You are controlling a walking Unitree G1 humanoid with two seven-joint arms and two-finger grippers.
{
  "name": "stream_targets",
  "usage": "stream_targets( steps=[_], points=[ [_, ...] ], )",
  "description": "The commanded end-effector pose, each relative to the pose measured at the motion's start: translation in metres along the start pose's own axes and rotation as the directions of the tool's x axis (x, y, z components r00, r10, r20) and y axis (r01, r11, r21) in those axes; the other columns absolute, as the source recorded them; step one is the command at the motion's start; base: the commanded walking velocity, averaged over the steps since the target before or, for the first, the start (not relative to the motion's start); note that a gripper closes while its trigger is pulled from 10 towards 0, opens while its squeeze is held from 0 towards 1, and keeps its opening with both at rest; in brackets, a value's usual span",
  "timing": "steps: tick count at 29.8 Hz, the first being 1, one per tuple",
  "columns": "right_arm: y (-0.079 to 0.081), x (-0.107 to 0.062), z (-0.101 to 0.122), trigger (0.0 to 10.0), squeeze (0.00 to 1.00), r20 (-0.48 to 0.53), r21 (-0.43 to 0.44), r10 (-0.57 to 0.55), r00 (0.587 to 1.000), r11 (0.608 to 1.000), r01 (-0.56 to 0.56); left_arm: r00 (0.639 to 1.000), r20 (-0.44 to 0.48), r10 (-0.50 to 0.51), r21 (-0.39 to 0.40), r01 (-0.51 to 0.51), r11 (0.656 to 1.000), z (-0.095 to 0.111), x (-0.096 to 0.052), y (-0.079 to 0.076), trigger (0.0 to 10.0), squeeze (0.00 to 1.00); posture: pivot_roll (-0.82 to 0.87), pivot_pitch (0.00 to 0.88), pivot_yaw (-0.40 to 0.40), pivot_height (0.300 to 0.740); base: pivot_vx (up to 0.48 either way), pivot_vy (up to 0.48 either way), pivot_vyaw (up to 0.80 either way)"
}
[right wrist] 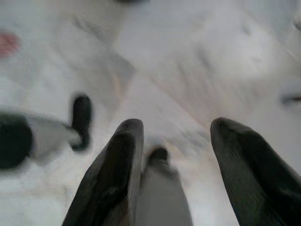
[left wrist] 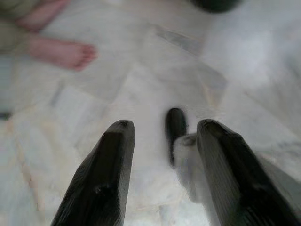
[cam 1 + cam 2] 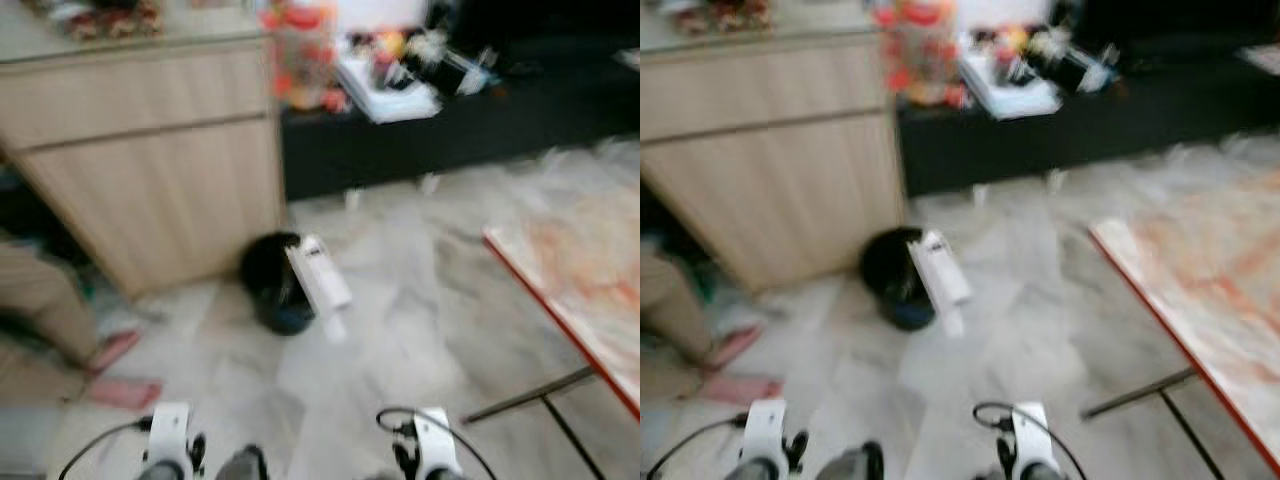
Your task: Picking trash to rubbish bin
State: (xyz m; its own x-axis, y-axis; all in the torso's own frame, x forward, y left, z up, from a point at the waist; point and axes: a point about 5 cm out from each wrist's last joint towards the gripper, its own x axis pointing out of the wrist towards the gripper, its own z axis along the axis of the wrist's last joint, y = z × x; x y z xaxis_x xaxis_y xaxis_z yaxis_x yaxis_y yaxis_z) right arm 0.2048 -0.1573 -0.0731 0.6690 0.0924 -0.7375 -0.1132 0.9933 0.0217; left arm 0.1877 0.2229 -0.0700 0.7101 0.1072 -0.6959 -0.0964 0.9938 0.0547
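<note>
While both claws [image 2: 160, 141] [image 1: 174, 141] hang spread, empty, white trash [image 3: 320, 278] leans in black bin [image 3: 268, 285].

small black rubbish bin [image 3: 272, 285] on pale marble floor, just beside the corner of a light wood cabinet; round, dark, bluish at its base; a white elongated piece of trash [image 3: 320, 280] leans tilted on the bin's rim, lower end hanging past the bin's side; both blurred, no finer detail readable
</note>
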Motion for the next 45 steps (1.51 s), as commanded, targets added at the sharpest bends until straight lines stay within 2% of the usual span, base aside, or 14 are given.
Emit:
stream_targets(
  steps=[1,17,28,42,45],
  points=[
    [-0.005,-0.005,-0.017,10.0,0.0,-0.051,0.015,-0.017,0.999,1.0,0.018,1.0,-0.031,-0.004,-0.016,0.003,1.0,-0.008,-0.002,-0.003,10.0,0.0,0.12,0.175,-0.023,0.74,0.0,0.0,0.0],
    [-0.002,-0.004,-0.016,10.0,0.0,-0.05,0.029,-0.018,0.999,0.999,0.02,0.999,-0.049,0.003,-0.009,-0.003,1.0,-0.011,-0.003,0.0,10.0,0.0,0.12,0.144,-0.01,0.74,0.0,0.0,0.0],
    [0.001,-0.003,-0.016,10.0,0.0,-0.055,0.031,-0.019,0.998,0.999,0.021,0.998,-0.067,0.007,0.006,-0.007,1.0,-0.014,-0.004,0.004,10.0,0.0,0.11,0.104,0.009,0.74,0.0,0.0,-0.78],
    [0.003,-0.003,-0.015,10.0,0.0,-0.055,0.042,-0.03,0.998,0.999,0.032,0.998,-0.055,0.012,0.025,-0.01,1.0,-0.008,-0.002,0.009,10.0,0.0,0.11,0.055,0.027,0.74,0.0,0.0,-0.77],
    [0.003,-0.003,-0.016,10.0,0.0,-0.058,0.049,-0.035,0.998,0.998,0.037,0.998,-0.059,0.012,0.048,-0.01,0.999,-0.007,-0.002,0.01,10.0,0.0,0.11,0.041,0.031,0.74,0.0,0.0,-0.77]
  ],
)
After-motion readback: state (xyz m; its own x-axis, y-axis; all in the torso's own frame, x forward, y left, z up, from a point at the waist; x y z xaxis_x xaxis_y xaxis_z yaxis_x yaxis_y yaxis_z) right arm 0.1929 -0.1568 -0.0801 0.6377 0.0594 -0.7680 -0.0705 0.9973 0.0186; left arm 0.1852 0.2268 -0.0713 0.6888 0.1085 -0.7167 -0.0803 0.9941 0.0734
